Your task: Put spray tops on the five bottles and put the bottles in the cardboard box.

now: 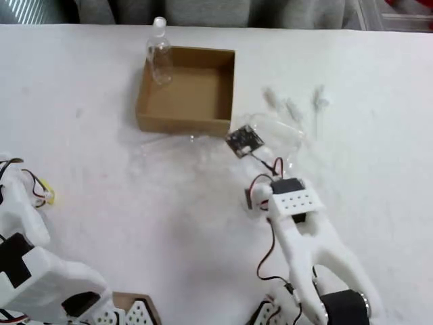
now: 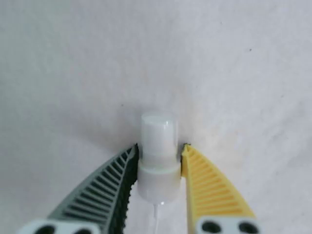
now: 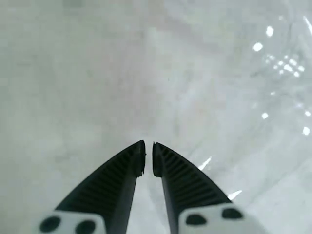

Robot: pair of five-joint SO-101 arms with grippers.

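**Spray top pinched in the left tool, bare bottles lying over by the right arm**

Closest to the lens, the left tool (image 2: 158, 152) pinches a white spray top (image 2: 157, 141) by its collar. One ribbed finger is grey and black, the other (image 2: 210, 190) yellow. The top is smooth, rigid-looking plastic, a cylinder with a translucent cap. Its long axis runs along the fingers, cap end away from the wrist and thin dip tube trailing back towards it. Beneath it is the pale, faintly mottled desk (image 2: 73, 58).

The right tool (image 3: 148, 157) has its black ribbed fingers pressed almost together, holding nothing. It hangs over the desk just beside clear plastic that glints (image 3: 275, 68).

From above, the left arm (image 1: 40, 271) sits at the near left corner. It is well apart from the clear bottles (image 1: 274, 132), which lie on their sides near the box corner, by the far end of the right arm (image 1: 304, 223). How their necks point I cannot tell. The right arm is plainly the nearer to them.

More loose spray tops (image 1: 294, 108) lie beyond. The cardboard box (image 1: 183, 122) is open, matte brown and square, with one capped bottle (image 1: 160, 61) upright at its far corner.

Judging from this, the held top needs its tube turned towards a bottle neck, and a bottle must be brought to meet it. Clear, slick, round bottles will likely roll.
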